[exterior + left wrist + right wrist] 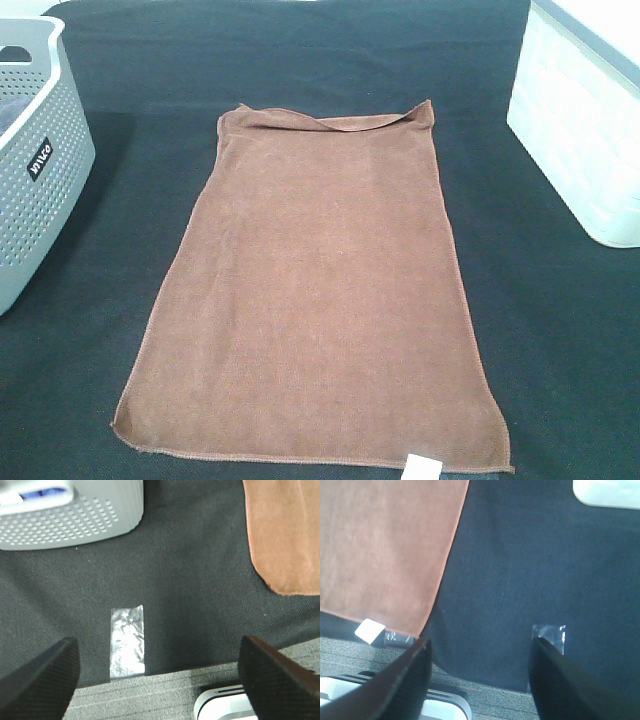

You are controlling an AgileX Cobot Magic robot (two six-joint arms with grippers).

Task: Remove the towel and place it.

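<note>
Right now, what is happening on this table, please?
Nothing is being handled yet. A brown towel lies spread flat on the black tablecloth, with its far edge folded over a little. A grey basket stands to its left and a white bin to its right. The left pincer and the right pincer are both open and empty, over the near edge of the table on either side of the towel, not touching it.
</note>
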